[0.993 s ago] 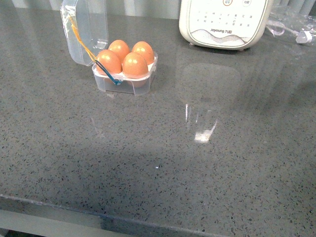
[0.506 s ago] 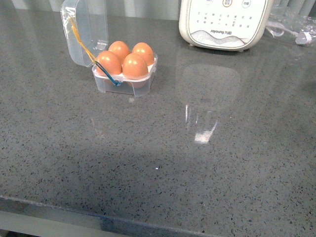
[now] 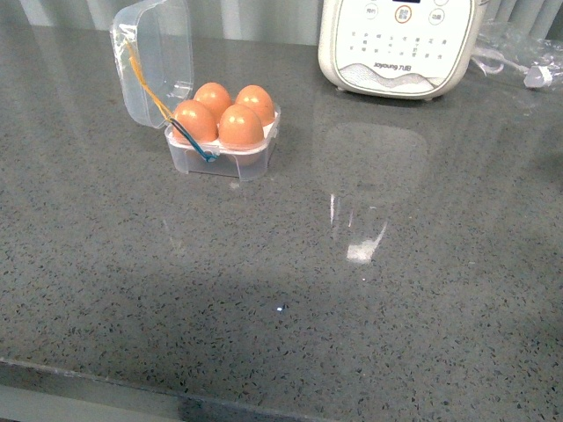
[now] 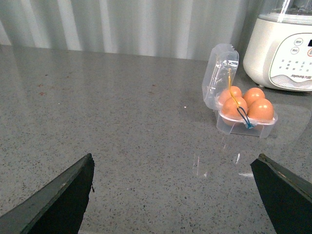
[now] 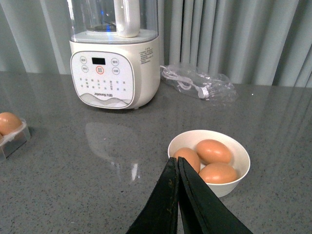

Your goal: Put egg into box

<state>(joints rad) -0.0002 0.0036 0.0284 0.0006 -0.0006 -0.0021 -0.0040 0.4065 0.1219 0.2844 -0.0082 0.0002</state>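
looks like the box (image 3: 224, 145) holds four eggs (image 3: 240, 125) and sits ahead of our wide-open left hand (image 4: 173, 158), probably closer to it than our pinched-shut right hand (image 5: 175, 161)

— What's different from a second ago?

— In the front view everything sits a little lower in the frame. The box (image 3: 220, 164), its open lid (image 3: 158, 61) and the white appliance (image 3: 396, 53) have all slid down together.

— So the box moved on the bench (image 3: 352, 290)?

— No sign of that. They shifted as one, so it's the view itself that moved. More of the appliance's button panel now shows at the top, and the bench's near edge lies closer to the bottom of the frame.
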